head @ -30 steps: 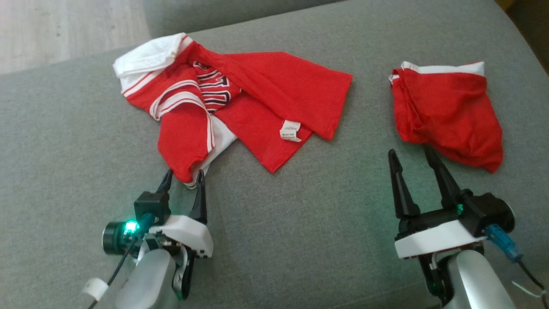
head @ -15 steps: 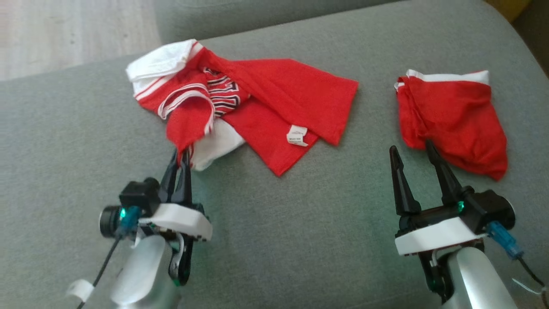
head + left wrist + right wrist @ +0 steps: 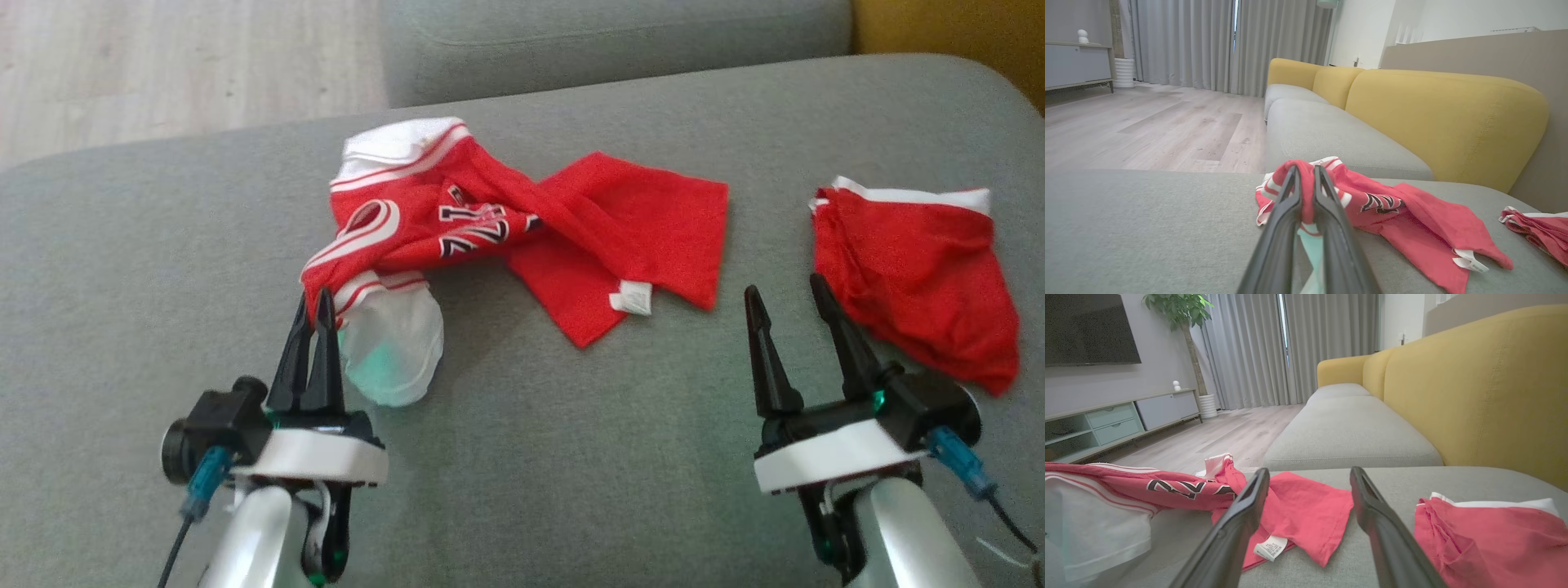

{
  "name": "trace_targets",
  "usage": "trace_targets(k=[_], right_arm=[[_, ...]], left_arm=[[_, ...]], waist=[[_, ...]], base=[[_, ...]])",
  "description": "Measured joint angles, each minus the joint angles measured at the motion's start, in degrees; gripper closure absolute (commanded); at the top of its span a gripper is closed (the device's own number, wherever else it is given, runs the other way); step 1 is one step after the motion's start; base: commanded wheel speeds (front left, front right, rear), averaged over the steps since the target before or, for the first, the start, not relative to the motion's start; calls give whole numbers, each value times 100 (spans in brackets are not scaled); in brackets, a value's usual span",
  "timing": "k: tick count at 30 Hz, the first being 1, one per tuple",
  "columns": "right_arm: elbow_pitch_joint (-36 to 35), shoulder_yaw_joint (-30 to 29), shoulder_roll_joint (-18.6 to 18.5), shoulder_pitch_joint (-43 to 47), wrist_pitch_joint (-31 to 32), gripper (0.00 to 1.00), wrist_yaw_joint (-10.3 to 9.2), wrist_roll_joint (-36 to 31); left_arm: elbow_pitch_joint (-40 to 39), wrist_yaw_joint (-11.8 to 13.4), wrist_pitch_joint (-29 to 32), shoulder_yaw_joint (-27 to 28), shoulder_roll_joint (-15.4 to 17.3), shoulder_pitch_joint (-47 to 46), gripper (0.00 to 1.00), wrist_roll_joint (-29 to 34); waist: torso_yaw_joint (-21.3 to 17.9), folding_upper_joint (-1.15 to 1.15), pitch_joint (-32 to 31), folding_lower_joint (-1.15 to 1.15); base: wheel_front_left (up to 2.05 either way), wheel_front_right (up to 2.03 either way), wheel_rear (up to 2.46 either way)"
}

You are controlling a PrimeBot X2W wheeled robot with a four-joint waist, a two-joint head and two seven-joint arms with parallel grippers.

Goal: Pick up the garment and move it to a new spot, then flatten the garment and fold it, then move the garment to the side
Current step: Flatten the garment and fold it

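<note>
The garment (image 3: 571, 220), a red jersey with white trim and dark lettering, lies crumpled across the middle of the grey sofa seat (image 3: 571, 457). My left gripper (image 3: 314, 298) is shut on its near red-and-white edge, and a white sleeve hangs beside the fingers. In the left wrist view the left gripper (image 3: 1305, 169) pinches a red fold of the garment (image 3: 1404, 216). My right gripper (image 3: 782, 286) stands open over bare cushion, holding nothing. In the right wrist view the right gripper (image 3: 1309, 471) has the garment (image 3: 1298, 506) ahead and to the left.
A second red cloth with a white band (image 3: 914, 269) lies just right of my right gripper, also seen as the red cloth (image 3: 1486, 539). The yellow backrest (image 3: 1445, 118) runs along the far right. Wooden floor (image 3: 163, 65) lies beyond the seat's far edge.
My left gripper closed on the garment's near edge and lifted it, pulling the cloth taut. The head camera has shifted, so the whole picture moved. The right gripper stayed open.
</note>
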Motion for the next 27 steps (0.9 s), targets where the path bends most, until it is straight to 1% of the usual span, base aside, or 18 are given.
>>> trace_targets(k=[5, 7, 11, 15, 19, 20, 21, 25, 27], right_arm=[[32, 16, 0, 199, 0, 0, 0, -10], [82, 62, 0, 194, 0, 0, 0, -20], [116, 163, 1, 180, 0, 0, 0, -66], [121, 231, 0, 162, 0, 0, 0, -66], [133, 287, 0, 115, 0, 0, 0, -66], [142, 286, -1, 81, 0, 0, 0, -66], [147, 287, -1, 37, 0, 0, 0, -66], [155, 310, -1, -44, 0, 0, 0, -66], [156, 308, -1, -51, 0, 0, 0, -66]], left_arm=[[-19, -7, 8, 46, 74, 183, 100, -5], [24, -14, 121, 49, 191, 182, 100, -5], [254, -141, 367, 64, 437, 96, 100, -49], [684, -213, 524, 100, 688, -381, 100, -49], [1251, -249, 513, 190, 836, -1007, 100, -47], [1433, -235, 500, 220, 861, -1140, 63, -38], [1617, -190, 456, 236, 896, -1249, 0, 11], [2173, 49, 216, 281, 1048, -1508, 0, 205], [2238, 59, 164, 300, 1061, -1537, 0, 204]], waist=[[248, 0, -98, 0], [332, 0, -129, 0], [383, 0, -112, -1], [338, 0, 15, 1], [254, 0, 149, 1], [235, 0, 177, 1], [218, 0, 203, 1], [181, 0, 252, 1], [188, 0, 248, 1]], base=[[0, 0, 0], [0, 0, 0], [0, 0, 0], [0, 0, 0], [0, 0, 0], [0, 0, 0], [0, 0, 0], [0, 0, 0], [0, 0, 0]])
